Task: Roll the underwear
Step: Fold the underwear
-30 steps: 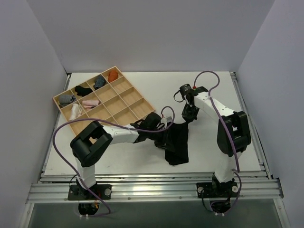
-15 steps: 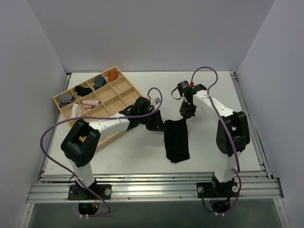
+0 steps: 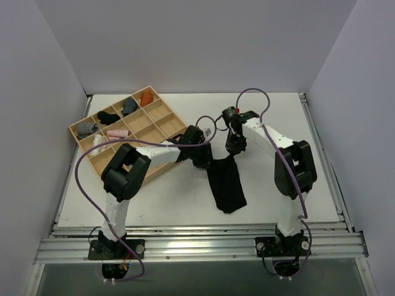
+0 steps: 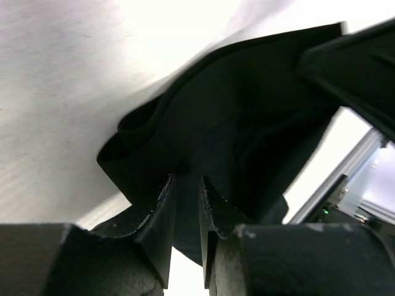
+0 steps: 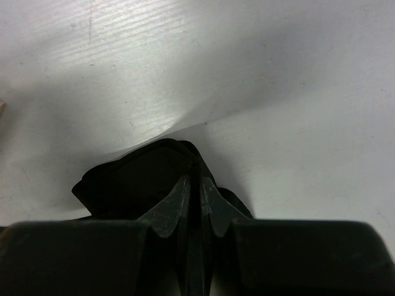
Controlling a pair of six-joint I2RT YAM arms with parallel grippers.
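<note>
The black underwear (image 3: 226, 185) lies as a long folded strip on the white table, its far end lifted by my right gripper. My left gripper (image 3: 208, 161) is slightly open near the far left corner; in the left wrist view the fabric (image 4: 234, 123) lies beyond its fingertips (image 4: 185, 182). My right gripper (image 3: 234, 148) is shut on the far right corner; in the right wrist view the cloth (image 5: 142, 179) bunches round its jaws (image 5: 194, 182).
A wooden compartment tray (image 3: 162, 127) stands at the back left, holding grey, pink, orange, white and black rolled bundles (image 3: 108, 116). The left arm lies along the tray's near edge. White walls enclose the table; a metal rail runs along the front.
Both grippers moved left and farther back, the right one pulling the underwear's far end with it. The left arm's elbow swung toward the tray. The strip now lies slanted.
</note>
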